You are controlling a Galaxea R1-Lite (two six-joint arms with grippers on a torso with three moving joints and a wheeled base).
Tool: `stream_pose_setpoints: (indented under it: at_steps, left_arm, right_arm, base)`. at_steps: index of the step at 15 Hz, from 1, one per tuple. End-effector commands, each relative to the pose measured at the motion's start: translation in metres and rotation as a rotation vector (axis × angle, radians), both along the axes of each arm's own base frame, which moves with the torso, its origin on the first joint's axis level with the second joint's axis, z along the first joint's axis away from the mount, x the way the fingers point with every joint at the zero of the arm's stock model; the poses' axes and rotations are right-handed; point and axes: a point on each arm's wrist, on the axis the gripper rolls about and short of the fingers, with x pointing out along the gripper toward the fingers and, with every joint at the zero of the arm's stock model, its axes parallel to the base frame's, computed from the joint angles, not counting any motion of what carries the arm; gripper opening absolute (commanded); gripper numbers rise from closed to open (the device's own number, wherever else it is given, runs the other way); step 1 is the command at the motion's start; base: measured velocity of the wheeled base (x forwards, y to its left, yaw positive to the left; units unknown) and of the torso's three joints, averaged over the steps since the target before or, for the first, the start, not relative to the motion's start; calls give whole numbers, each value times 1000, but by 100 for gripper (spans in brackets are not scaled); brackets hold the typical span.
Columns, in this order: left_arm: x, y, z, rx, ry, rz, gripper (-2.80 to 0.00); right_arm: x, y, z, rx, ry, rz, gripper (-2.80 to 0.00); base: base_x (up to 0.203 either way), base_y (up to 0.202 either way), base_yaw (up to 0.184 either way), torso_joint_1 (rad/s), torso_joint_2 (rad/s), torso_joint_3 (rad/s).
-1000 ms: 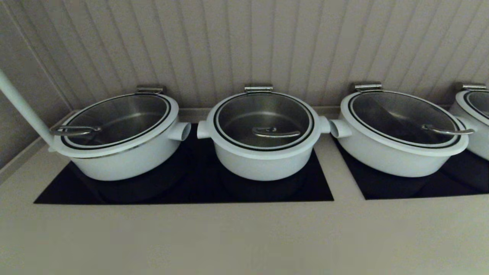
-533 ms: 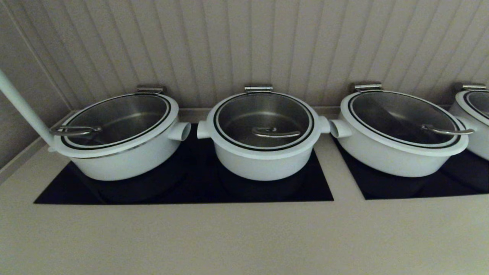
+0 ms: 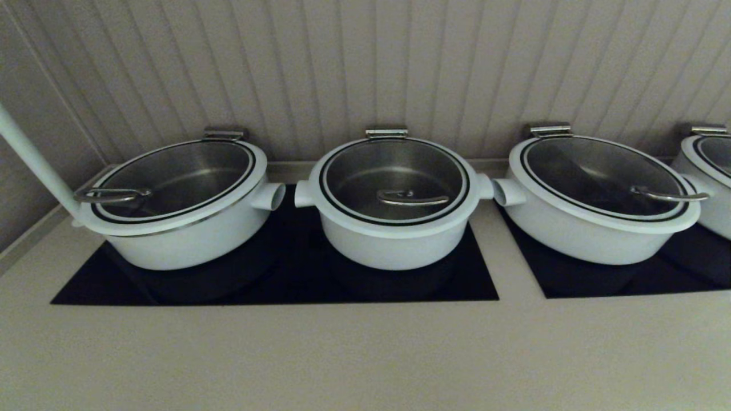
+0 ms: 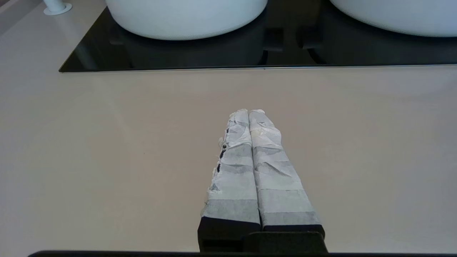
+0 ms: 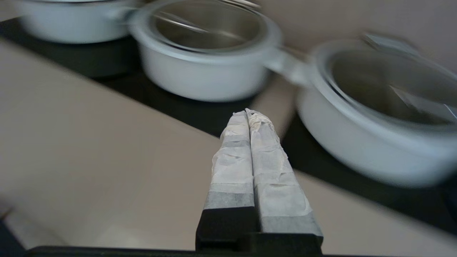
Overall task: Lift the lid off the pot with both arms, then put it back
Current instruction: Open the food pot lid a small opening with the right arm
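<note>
On the black cooktop panel (image 3: 274, 285) set into the table (image 3: 365, 354), the pot (image 3: 394, 200) stands midway in a row of white pots, a stub at each side, steel hinge bracket (image 3: 386, 133) at the rear. Its glass lid (image 3: 394, 177) is seated, handle (image 3: 412, 198) toward the front. Neither arm appears in the head view. Left gripper (image 4: 249, 111) hangs low over bare table short of the panel, taped fingers pressed together. Right gripper (image 5: 246, 112), likewise pressed together, points toward the pots. Judgement: lifting not begun; both must open before reaching the lid.
</note>
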Motion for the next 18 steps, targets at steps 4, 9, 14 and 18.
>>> stream_pose_setpoints:
  at_steps: [4, 9, 14, 18]
  left_arm:
    - [0, 0, 0, 0, 2, 1, -280]
    - [0, 0, 0, 0, 2, -1, -280]
    - [0, 0, 0, 0, 2, 1, -280]
    - [0, 0, 0, 0, 2, 1, -280]
  right_arm:
    - [44, 6, 13, -70, 64, 220, -280]
    - [61, 8, 16, -68, 88, 258, -280]
    - [95, 21, 13, -66, 176, 404, -280]
    - [142, 42, 4, -67, 206, 491, -280]
  base:
    - [0, 0, 0, 0, 0, 0]
    - [0, 0, 0, 0, 0, 0]
    - [0, 0, 0, 0, 0, 0]
    - [0, 0, 0, 0, 0, 0]
